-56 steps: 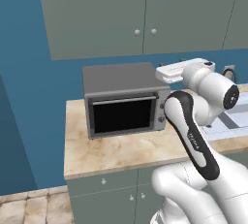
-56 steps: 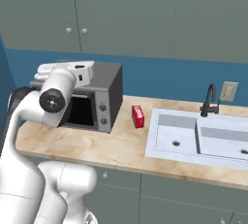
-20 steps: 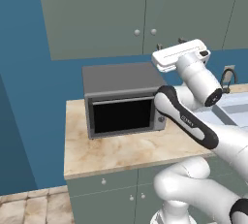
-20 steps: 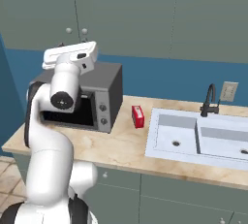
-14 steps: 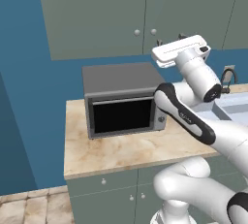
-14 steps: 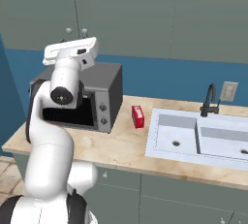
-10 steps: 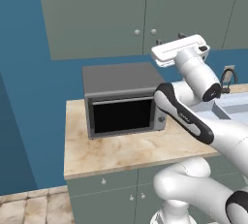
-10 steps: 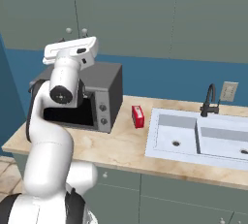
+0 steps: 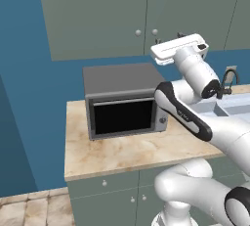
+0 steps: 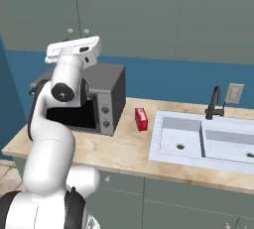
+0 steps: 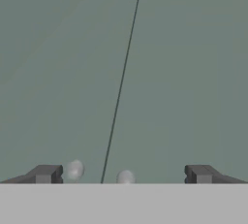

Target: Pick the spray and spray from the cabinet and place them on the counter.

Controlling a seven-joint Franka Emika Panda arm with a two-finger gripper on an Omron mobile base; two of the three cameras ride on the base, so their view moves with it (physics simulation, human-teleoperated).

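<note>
Before closed cabinet (image 11: 169, 72) doors — two knobs (image 11: 75, 169), toaster oven (image 9: 122, 100) below

Glossy white rounded arm (image 9: 195, 122), dark joints, flat white hand (image 9: 178, 48)

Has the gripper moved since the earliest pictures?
Yes. The gripper has risen from toaster oven height to the cabinet knobs.

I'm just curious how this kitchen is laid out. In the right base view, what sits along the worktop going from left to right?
Toaster oven → small red box → sink → black tap → wall socket.
</note>
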